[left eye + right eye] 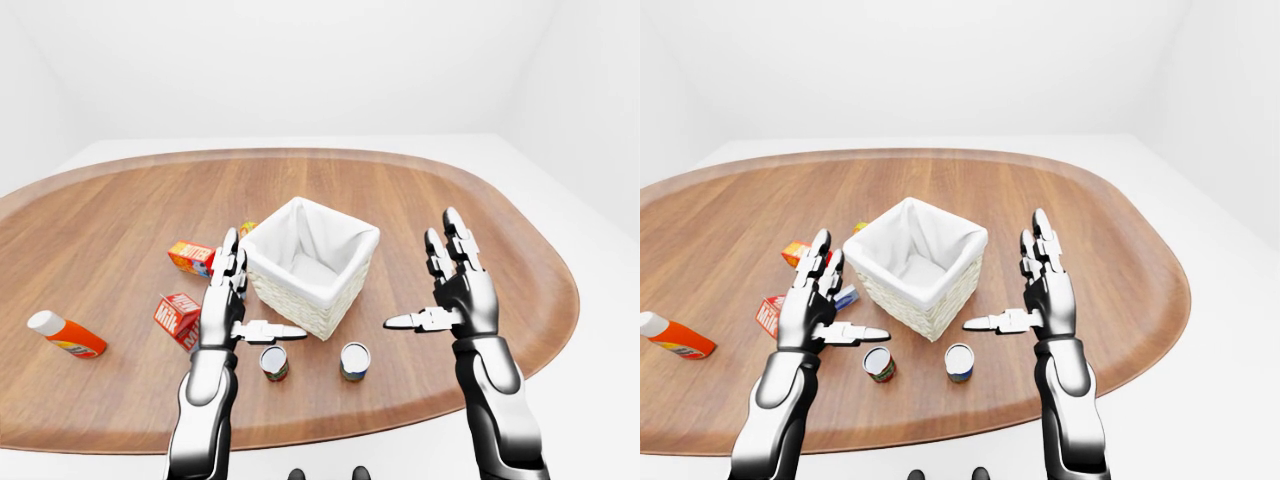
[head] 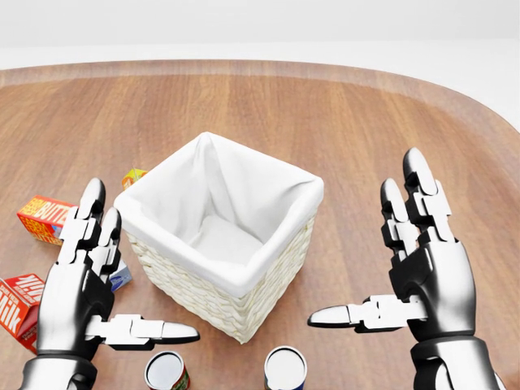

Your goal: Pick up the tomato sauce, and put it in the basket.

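Note:
The tomato sauce, a small can with a red label [image 1: 274,364], stands upright on the wooden table just below the white-lined wicker basket [image 1: 308,262]. My left hand [image 1: 248,300] is open, fingers pointing up, hovering just above and to the left of the can, close to the basket's left side. My right hand [image 1: 428,278] is open too, fingers up and thumb pointing left, to the right of the basket. Neither hand holds anything. The basket's inside looks empty in the head view [image 2: 219,236].
A second can with a bluish label [image 1: 354,361] stands right of the tomato sauce. A milk carton [image 1: 177,316], an orange butter box [image 1: 190,257] and an orange bottle with a white cap [image 1: 65,335] lie to the left. The table edge [image 1: 400,425] runs near the bottom.

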`<state>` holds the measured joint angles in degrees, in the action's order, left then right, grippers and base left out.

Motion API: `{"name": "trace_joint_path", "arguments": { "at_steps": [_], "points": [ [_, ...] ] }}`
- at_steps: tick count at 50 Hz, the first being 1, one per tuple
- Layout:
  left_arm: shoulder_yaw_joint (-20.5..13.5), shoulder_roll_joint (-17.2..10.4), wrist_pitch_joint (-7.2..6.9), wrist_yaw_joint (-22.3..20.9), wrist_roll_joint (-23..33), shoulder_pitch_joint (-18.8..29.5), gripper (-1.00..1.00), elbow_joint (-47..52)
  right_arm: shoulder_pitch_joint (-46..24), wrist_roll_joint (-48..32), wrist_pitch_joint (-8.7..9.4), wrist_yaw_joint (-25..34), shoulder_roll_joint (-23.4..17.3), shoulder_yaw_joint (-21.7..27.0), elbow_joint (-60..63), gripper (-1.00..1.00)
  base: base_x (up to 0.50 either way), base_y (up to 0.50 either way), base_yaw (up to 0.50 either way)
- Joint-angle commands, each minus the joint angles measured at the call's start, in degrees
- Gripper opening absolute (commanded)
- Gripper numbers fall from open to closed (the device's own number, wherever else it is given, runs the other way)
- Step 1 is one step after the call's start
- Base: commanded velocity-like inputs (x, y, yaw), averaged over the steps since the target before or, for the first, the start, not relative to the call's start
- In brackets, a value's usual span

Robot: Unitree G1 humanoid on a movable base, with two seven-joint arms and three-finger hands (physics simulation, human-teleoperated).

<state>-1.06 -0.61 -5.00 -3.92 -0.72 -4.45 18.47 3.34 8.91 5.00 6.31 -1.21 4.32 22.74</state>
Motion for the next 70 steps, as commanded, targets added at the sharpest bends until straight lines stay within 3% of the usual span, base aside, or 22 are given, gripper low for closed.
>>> {"name": "trace_joint_path", "arguments": {
  "at_steps": [1,17,41,70],
  "points": [
    [0.01,-0.05,0.00,-0.03,0.08,-0.01,1.00,0.01,0.02,-0.20,0.00,-0.11,0.02,-0.11,-0.28,1.00,0.00,0.00,0.00],
    [-1.12,-0.70,0.00,-0.01,2.35,0.94,1.00,-0.17,-0.18,-0.31,0.00,-0.16,-0.02,-0.02,-1.14,1.00,0.00,0.00,0.00],
    [-1.36,-1.74,0.00,-1.05,12.76,0.93,1.00,-1.41,-0.54,-0.84,0.00,-0.17,-0.12,-0.03,-3.32,1.00,0.00,0.00,0.00],
    [-1.24,-2.21,0.00,-2.64,20.26,0.37,1.00,-2.17,-0.85,-0.70,0.00,-0.30,-0.16,0.14,-3.31,1.00,0.00,0.00,0.00]
  ]
}}
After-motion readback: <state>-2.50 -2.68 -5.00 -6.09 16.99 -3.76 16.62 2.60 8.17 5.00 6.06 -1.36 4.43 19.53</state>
